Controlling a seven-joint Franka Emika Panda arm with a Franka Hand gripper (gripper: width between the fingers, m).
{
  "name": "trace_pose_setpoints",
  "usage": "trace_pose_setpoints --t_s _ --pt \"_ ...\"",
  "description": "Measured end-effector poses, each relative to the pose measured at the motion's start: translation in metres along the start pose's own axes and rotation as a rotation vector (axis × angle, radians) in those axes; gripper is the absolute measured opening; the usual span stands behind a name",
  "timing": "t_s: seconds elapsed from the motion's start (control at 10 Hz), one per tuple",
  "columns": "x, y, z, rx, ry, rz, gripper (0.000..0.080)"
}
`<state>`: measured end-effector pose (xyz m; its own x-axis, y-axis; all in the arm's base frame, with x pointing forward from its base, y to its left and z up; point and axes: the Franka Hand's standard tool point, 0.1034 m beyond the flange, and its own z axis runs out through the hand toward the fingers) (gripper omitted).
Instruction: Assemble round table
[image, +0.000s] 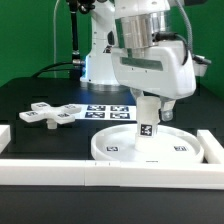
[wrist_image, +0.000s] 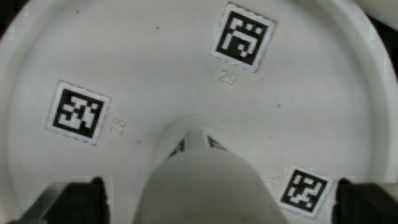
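Backdrop and surface
Green wall (image: 30, 40) behind; black counter (image: 40, 88); white border bars (image: 60, 170) along its near edge; even lighting

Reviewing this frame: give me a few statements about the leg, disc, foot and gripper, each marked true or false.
1. The leg stands upright on the disc. True.
2. The foot lies inside the disc. False: it lies on the black table, apart from the disc, to the exterior view's left.
3. The gripper hangs over the foot. False: it is over the disc, at the leg.
4. The disc carries square tags. True.
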<state>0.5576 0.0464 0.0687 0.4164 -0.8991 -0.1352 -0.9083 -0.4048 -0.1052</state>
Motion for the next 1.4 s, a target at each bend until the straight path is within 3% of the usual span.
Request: trace_pose_setpoints --t_s 0.4,0.9,1.4 --pt "0.0009 0.0007 0.0007 0.001 -0.001 -0.311 0.0649" --pt "0.0052 -0.0022 -0.0034 -0.044 0.035 -1.033 0.0649" --pt "0.0069 0.0012 -0.0019 -0.062 0.027 -1.434 0.0649"
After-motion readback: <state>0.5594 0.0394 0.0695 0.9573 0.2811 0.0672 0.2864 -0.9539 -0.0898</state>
